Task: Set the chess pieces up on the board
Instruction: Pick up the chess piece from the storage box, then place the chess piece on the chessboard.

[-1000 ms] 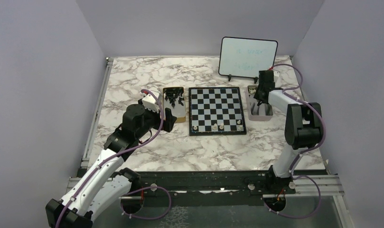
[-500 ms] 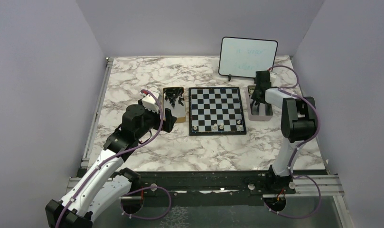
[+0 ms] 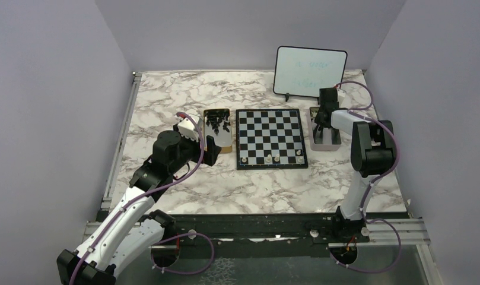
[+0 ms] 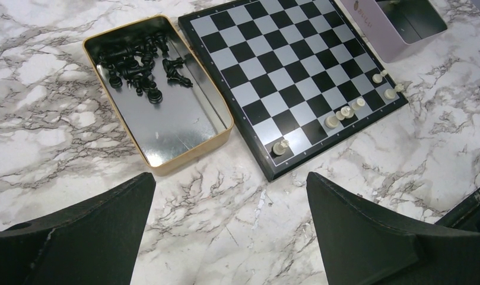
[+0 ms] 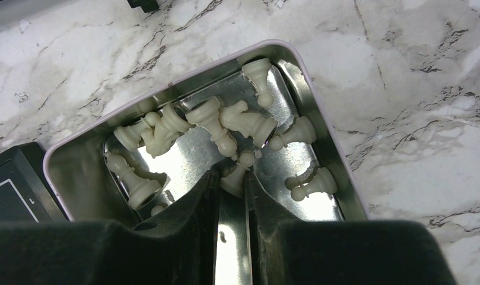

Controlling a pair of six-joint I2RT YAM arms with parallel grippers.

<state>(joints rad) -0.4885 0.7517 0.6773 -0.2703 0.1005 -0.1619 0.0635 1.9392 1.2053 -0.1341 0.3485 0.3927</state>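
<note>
Roughly ten cream-white chess pieces point(image 5: 213, 122) lay jumbled in a pale tin point(image 5: 77, 178) just right of the board point(image 3: 270, 138). My right gripper point(image 5: 230, 175) was down inside that tin, jaws drawn narrow on either side of one small piece point(image 5: 240, 166); I could not tell whether they pinched it. That piece lay tipped over, base between my fingertips, head pointing away and slightly right, so its long axis ran nearly along my fingers. My left gripper point(image 4: 230, 178) hung wide open over bare marble point(image 4: 59, 136) near the board's front left corner, well apart from the tin, making my right arm the nearer.
</note>
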